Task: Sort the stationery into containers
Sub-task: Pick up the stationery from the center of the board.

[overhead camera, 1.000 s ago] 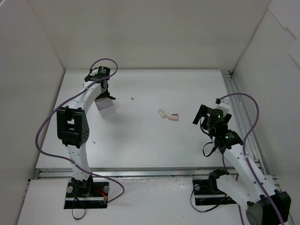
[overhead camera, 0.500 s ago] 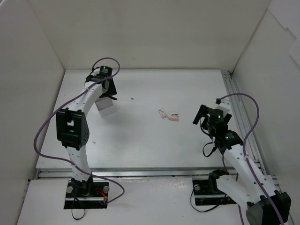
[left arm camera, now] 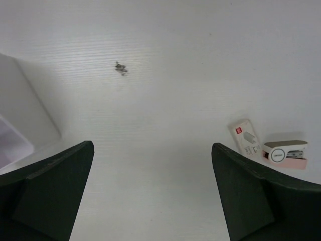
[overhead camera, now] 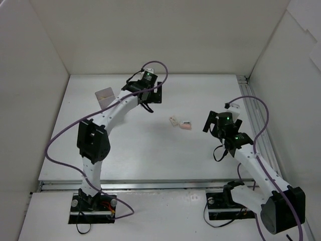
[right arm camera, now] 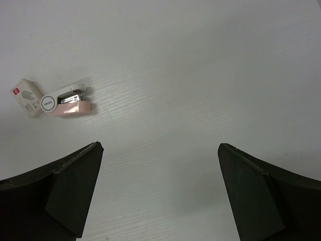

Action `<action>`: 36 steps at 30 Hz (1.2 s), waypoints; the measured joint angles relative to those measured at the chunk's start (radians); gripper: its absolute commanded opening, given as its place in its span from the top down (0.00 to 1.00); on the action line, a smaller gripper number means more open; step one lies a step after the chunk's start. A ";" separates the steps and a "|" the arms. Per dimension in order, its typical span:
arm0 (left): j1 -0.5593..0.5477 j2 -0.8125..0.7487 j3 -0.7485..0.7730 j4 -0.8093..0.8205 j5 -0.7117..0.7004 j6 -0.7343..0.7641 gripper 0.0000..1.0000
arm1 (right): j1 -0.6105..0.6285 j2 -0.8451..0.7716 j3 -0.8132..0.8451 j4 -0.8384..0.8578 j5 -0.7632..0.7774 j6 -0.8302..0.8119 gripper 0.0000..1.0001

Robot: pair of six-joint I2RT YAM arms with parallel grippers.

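Two pieces of stationery lie side by side mid-table: a small white block (overhead camera: pixel 174 121) (left arm camera: pixel 245 136) (right arm camera: pixel 27 91) and a stubby pink-and-white piece (overhead camera: pixel 185 125) (left arm camera: pixel 286 150) (right arm camera: pixel 68 102). The white container (overhead camera: pixel 106 97) (left arm camera: pixel 21 120) stands at the back left. My left gripper (overhead camera: pixel 150 99) (left arm camera: pixel 152 145) hovers open over bare table between the container and the two pieces, with nothing in it. To the right of the pieces, my right gripper (overhead camera: pixel 220 123) (right arm camera: pixel 159 145) is open and empty too.
A tiny dark speck of debris (left arm camera: pixel 120 68) lies on the table ahead of the left gripper. White walls close in the back and both sides. A metal rail (overhead camera: pixel 256 125) runs along the right edge of the table.
The left arm swung right, away from the container, and its jaws opened. The container has not moved. The right gripper shifted slightly toward the two pieces.
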 measured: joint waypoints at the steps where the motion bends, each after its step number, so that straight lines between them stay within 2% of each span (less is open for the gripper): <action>1: -0.009 0.037 0.027 0.002 0.014 -0.002 0.00 | 0.000 0.002 0.000 0.001 0.000 -0.001 0.02; 7: -0.065 0.218 0.098 0.005 0.106 -0.020 0.00 | 0.000 0.002 0.001 0.008 -0.012 -0.005 0.02; 16: -0.150 0.365 0.238 0.042 0.202 -0.109 0.00 | 0.000 -0.001 0.001 0.014 -0.027 -0.008 0.02; 24: -0.155 0.446 0.247 0.050 0.171 -0.271 0.01 | 0.000 -0.047 -0.004 0.022 -0.030 -0.009 0.02; 26: -0.155 0.467 0.259 0.045 0.146 -0.301 0.03 | 0.000 -0.056 -0.009 0.021 -0.029 -0.009 0.02; 29: -0.157 0.470 0.285 0.033 0.120 -0.339 0.17 | 0.000 -0.060 -0.013 0.022 -0.030 -0.009 0.02; 30: -0.160 0.471 0.291 0.028 0.106 -0.346 0.27 | 0.000 -0.060 -0.013 0.022 -0.030 -0.008 0.02; 33: -0.169 0.475 0.294 0.014 0.056 -0.356 0.34 | 0.000 -0.060 -0.013 0.022 -0.030 -0.008 0.02; 36: -0.182 0.480 0.294 0.003 0.020 -0.356 0.35 | 0.000 -0.060 -0.013 0.022 -0.029 -0.008 0.02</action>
